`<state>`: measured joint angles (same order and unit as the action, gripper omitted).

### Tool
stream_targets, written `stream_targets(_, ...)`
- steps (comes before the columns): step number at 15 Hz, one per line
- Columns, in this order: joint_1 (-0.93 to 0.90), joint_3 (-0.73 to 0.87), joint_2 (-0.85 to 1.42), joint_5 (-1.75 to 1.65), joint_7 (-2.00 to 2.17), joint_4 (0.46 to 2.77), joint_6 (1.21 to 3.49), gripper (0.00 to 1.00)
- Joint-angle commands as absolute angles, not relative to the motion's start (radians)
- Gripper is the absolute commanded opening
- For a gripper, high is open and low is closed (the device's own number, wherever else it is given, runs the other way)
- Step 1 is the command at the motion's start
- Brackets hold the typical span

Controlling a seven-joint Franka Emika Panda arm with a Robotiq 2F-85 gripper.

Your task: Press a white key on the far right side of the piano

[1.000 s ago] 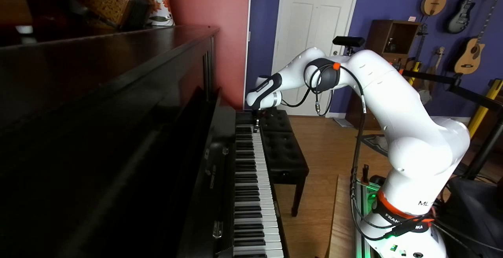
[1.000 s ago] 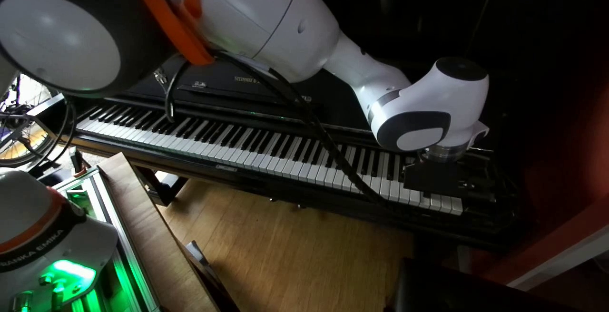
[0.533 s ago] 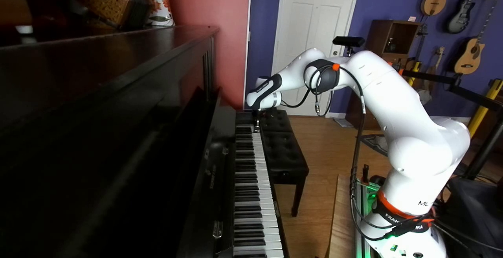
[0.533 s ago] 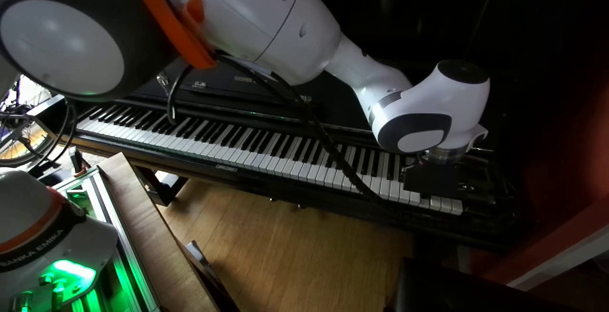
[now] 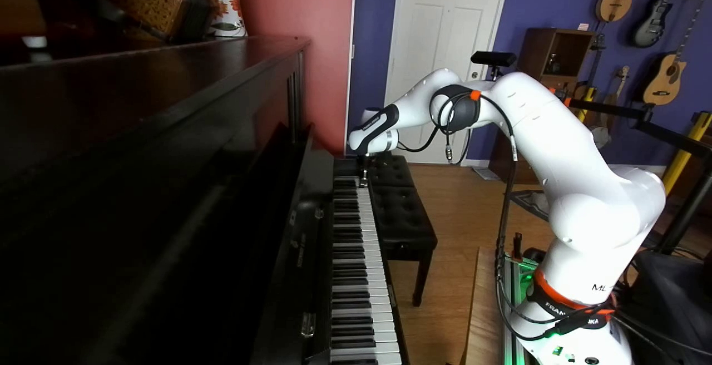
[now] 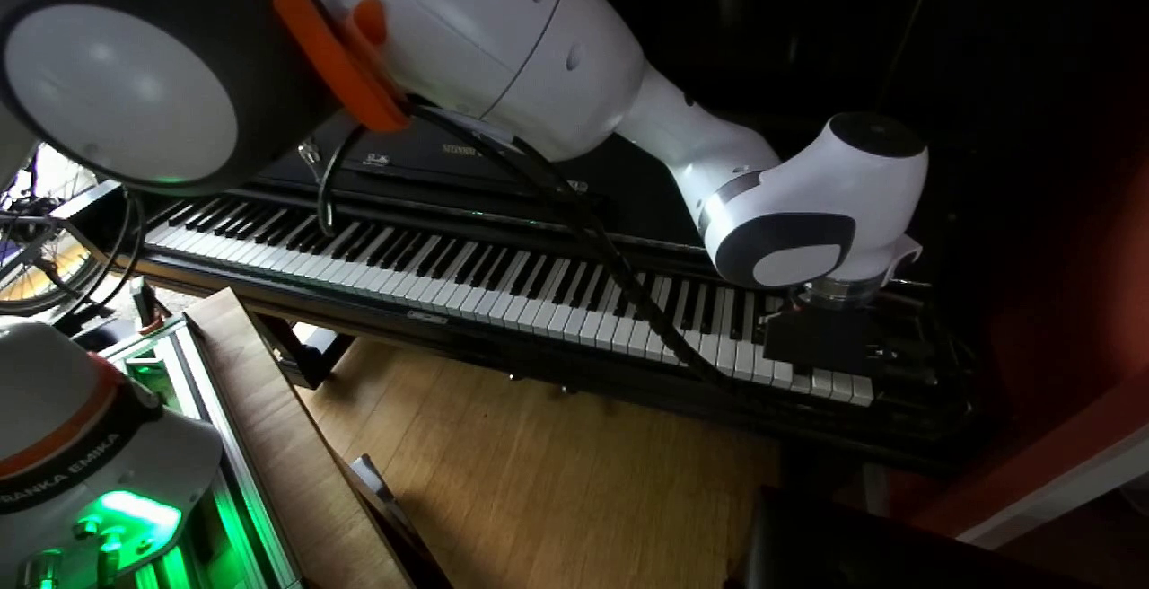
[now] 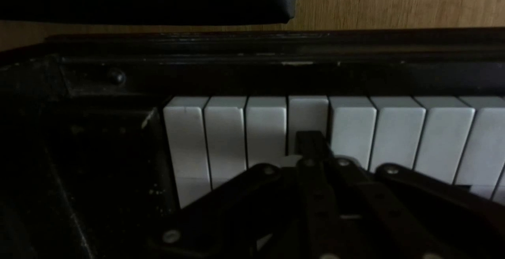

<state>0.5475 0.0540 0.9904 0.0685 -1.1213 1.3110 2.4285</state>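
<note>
The dark piano runs along the left in an exterior view; its row of white keys also shows in an exterior view. My gripper is at the far right end of the keyboard in both exterior views. In the wrist view my gripper is shut, its fingertips together and empty. The tips rest on one white key, the fourth from the keyboard's end block. That key sits lower and darker than the white keys beside it. The key's rear part is hidden under the fingers.
A black padded bench stands close to the keyboard's far end. The piano's dark end block and front rail border the keys. A wooden table stands by the robot base. A cable hangs from the arm over the keys.
The arm and gripper have moved down slightly. The white key under the fingertips has sunk below its neighbours in an exterior view. The gripper has stayed over the same spot.
</note>
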Motion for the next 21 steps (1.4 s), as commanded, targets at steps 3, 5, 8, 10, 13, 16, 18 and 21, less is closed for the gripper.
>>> stream_targets(3,0.546,0.063,0.945,0.059,-1.128,1.342,2.422,0.00)
stream_targets(5,0.540,0.069,0.921,0.056,-1.126,1.358,2.427,0.00)
stream_targets(8,0.537,0.069,0.876,0.056,-1.127,1.389,2.431,0.05)
stream_targets(10,0.531,0.074,0.850,0.058,-1.110,1.407,2.438,0.30)
stream_targets(13,0.531,0.070,0.810,0.064,-1.109,1.440,2.442,0.44)
stream_targets(16,0.529,0.068,0.761,0.061,-1.119,1.492,2.470,0.68)
stream_targets(18,0.526,0.067,0.729,0.060,-1.121,1.529,2.497,0.81)
stream_targets(21,0.522,0.066,0.678,0.062,-1.113,1.588,2.531,1.00)
